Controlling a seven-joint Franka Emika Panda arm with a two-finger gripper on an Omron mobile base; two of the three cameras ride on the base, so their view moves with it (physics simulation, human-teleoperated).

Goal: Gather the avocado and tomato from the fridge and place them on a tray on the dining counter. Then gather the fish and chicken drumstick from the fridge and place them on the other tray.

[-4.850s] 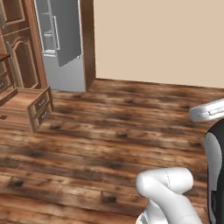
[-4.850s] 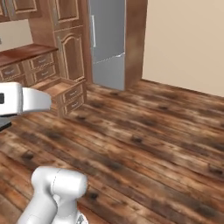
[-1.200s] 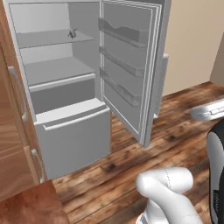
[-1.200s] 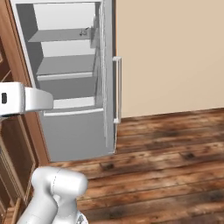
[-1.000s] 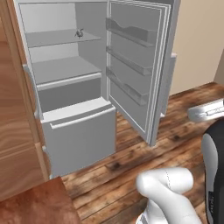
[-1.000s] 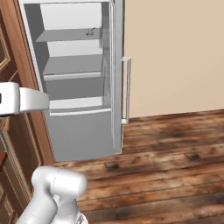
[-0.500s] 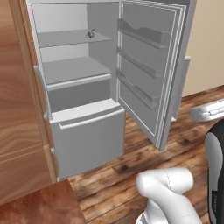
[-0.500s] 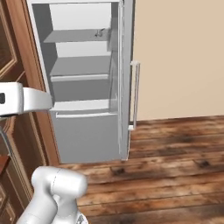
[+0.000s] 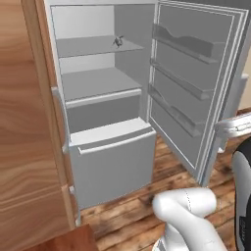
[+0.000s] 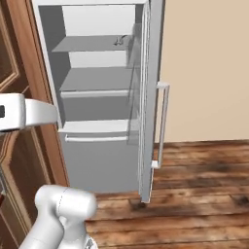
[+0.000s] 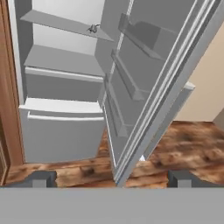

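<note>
So the fridge (image 9: pixel 105 162) is standing wide open right in front of the robot, tucked against a tall wooden cabinet (image 9: pixel 24 122) on its left side. Its door (image 9: pixel 196 93) is swinging out to the right, showing three grey shelf rails on the inside, and in the right base view you're looking at that door nearly edge-on with the vertical bar handle (image 10: pixel 163 124) sticking out toward the beige wall (image 10: pixel 209 68). Inside, two shelves are sitting above a closed lower drawer (image 9: pixel 112 166) with a horizontal bar across its front. There's one small dark thing (image 9: pixel 117 41) sitting on the upper shelf, toward the back right corner, but it's too tiny for me to say what it is.

The end effector (image 11: pixel 111 178) is hanging in front of the door's bottom corner, well clear of the fridge, over the plank floor (image 10: pixel 204 194). Its two dark fingertips (image 11: pixel 41 178) are spread as wide as they go, and it's gripping nothing at all.
</note>
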